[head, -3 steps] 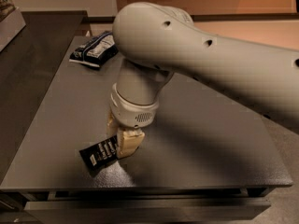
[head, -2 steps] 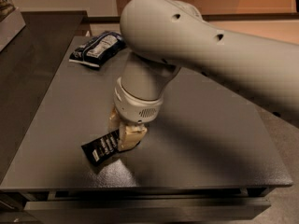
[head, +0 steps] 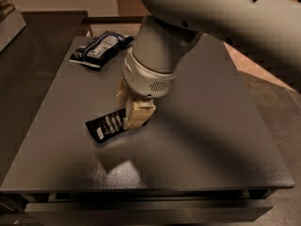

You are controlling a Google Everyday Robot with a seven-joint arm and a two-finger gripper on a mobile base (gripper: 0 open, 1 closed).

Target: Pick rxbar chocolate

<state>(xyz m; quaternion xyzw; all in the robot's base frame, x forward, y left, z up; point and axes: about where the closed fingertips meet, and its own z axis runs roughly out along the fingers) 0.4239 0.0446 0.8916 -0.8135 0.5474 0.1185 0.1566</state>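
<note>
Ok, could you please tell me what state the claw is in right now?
Claw: closed on one end of the rxbar chocolate, low over the table.

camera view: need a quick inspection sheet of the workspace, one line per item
surface: dark grey table, matte top, with a patch of glare near the front edge
job's things: rxbar chocolate, black wrapper with white text, front-left of centre, held at an angle above the table, its right end under the gripper
clutter: dark-blue-and-white snack bag near the far left corner, apart from the bar
grippers: gripper pointing down over the bar's right end, jaws shut on it; the grey arm crosses the top of the view
cables: nothing seen
surroundings: dark counter to the left, reddish floor to the right
</note>
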